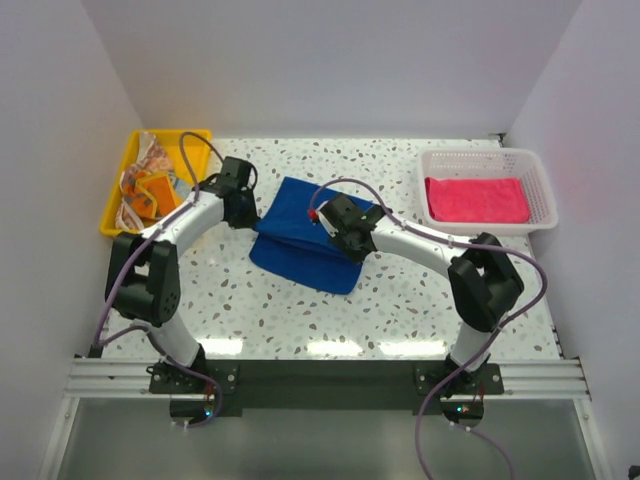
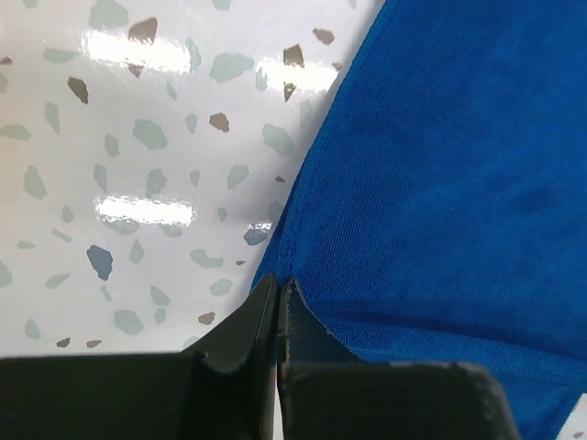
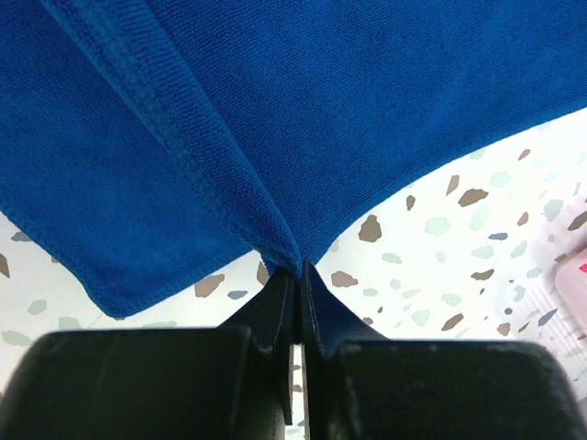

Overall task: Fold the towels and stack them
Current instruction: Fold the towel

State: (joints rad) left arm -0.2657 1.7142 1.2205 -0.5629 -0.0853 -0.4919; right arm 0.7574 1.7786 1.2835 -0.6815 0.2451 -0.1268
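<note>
Left gripper [image 1: 250, 215] and right gripper [image 1: 348, 238] flank the blue towel [image 1: 300, 255] from overhead, 1 at each side, likely to carry a fold evenly. Left wrist: jaws closed on the hem directly ahead. Right wrist: jaws closed, cloth bunched taut at their tips.

Plain white walls [image 1: 330, 60] enclosed a speckled white tabletop [image 1: 400, 300] on 3 sides; bright glare [image 1: 330, 346] streaked its glossy near edge.
</note>
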